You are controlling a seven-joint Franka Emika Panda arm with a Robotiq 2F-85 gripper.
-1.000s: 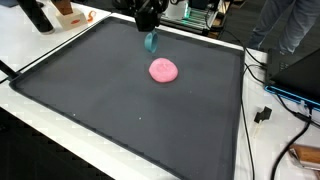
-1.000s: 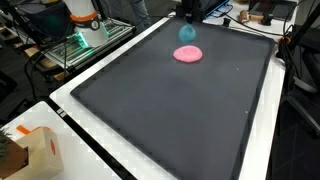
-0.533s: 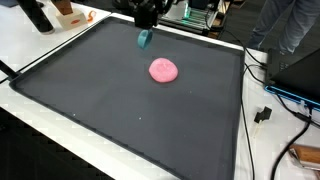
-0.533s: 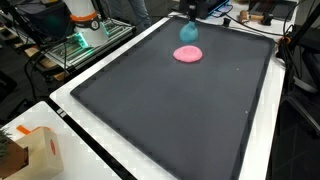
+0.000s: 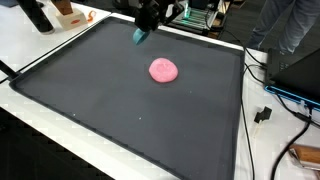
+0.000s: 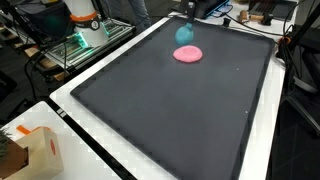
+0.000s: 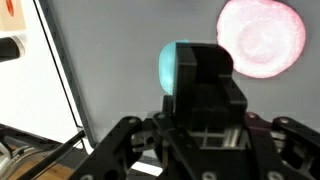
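Observation:
My gripper [image 5: 142, 30] hangs over the far edge of the dark mat [image 5: 110, 100], shut on a small teal object [image 5: 139, 36], which it holds in the air. The same teal object [image 6: 184, 32] shows above the mat's far side. In the wrist view the teal object [image 7: 173, 64] sticks out beside a black finger [image 7: 205, 75]. A flat pink round piece [image 5: 163, 70] lies on the mat, apart from the gripper; it shows as the pink piece [image 6: 187, 55] and the pink piece [image 7: 262, 37] too.
The mat sits in a white frame [image 5: 40, 105]. Cables and a plug [image 5: 263, 115] lie beside the mat. A cardboard box [image 6: 28, 152] stands at a near corner. Equipment [image 6: 85, 25] and people stand beyond the far edges.
The gripper has turned almost in place, and still holds the teal object over the mat's far edge. The pink piece has stayed put.

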